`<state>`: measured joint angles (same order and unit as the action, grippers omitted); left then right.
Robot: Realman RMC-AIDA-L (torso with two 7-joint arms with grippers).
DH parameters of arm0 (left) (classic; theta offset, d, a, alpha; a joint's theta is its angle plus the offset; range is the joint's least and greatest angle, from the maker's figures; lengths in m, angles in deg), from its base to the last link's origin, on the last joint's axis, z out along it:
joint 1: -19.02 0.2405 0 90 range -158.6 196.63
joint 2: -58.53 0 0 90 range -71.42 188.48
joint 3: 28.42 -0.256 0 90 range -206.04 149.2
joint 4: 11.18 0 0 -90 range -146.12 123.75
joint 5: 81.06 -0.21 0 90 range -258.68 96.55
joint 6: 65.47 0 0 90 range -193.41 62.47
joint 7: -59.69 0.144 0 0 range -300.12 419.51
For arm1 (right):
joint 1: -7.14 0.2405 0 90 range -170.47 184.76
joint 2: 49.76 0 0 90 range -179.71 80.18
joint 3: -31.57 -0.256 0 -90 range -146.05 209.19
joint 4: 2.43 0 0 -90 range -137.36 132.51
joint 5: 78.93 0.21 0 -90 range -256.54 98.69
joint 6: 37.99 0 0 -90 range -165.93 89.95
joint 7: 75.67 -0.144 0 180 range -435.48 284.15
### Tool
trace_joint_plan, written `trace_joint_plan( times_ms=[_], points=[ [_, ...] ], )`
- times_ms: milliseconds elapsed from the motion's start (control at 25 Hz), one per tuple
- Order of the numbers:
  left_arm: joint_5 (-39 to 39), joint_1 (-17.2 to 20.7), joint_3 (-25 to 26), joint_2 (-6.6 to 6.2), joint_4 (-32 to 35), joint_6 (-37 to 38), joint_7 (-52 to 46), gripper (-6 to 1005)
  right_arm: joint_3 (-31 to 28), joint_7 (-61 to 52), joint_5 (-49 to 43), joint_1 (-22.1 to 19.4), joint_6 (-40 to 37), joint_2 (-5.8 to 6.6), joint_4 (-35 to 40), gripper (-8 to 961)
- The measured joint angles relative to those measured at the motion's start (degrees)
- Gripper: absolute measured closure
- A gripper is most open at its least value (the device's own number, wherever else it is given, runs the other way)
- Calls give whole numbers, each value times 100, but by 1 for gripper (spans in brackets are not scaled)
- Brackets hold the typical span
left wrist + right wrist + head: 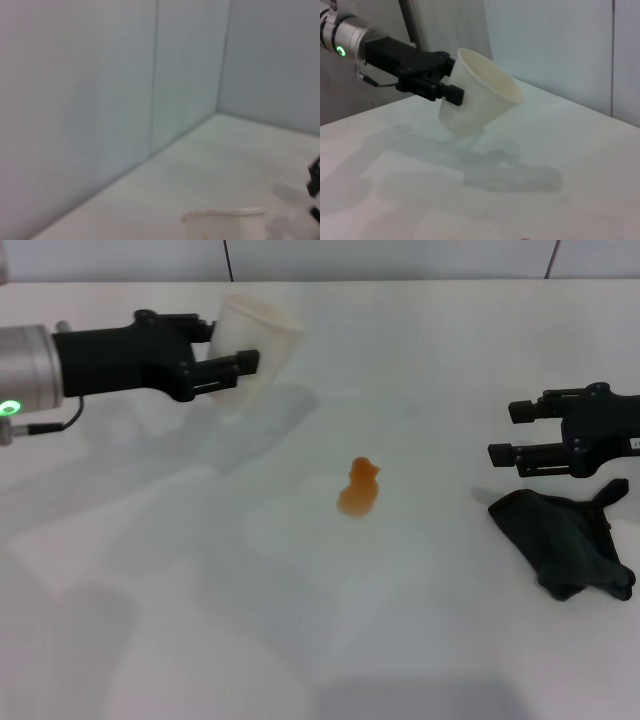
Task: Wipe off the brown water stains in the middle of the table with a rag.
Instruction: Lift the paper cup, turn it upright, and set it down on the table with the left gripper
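An orange-brown water stain (359, 489) lies in the middle of the white table (300, 620). The black rag (565, 543) lies crumpled at the right. My right gripper (510, 432) is open and empty, hovering just above and behind the rag. My left gripper (232, 350) is shut on a white paper cup (252, 352), held tilted above the table at the back left. In the right wrist view the left gripper (447, 80) holds the cup (479, 101). The cup's rim (225, 216) shows in the left wrist view.
Grey walls (100, 90) stand along the back of the table. The table's far edge (400, 282) runs along the top of the head view.
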<state>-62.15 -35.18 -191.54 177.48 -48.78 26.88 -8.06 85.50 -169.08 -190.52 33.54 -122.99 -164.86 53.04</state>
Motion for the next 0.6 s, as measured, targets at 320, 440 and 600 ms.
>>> trace_joint_plan(
  times_ms=[320,440,600],
  points=[
    [558,633,0,4,-84,29,279,484,28,18,78,-3,-20,-11,5,245],
    [954,885,0,5,-29,27,505,484,47,32,89,-8,-29,-14,8,245],
    [1465,1153,0,5,149,0,765,485,109,38,104,-10,-43,-21,9,245]
  ],
)
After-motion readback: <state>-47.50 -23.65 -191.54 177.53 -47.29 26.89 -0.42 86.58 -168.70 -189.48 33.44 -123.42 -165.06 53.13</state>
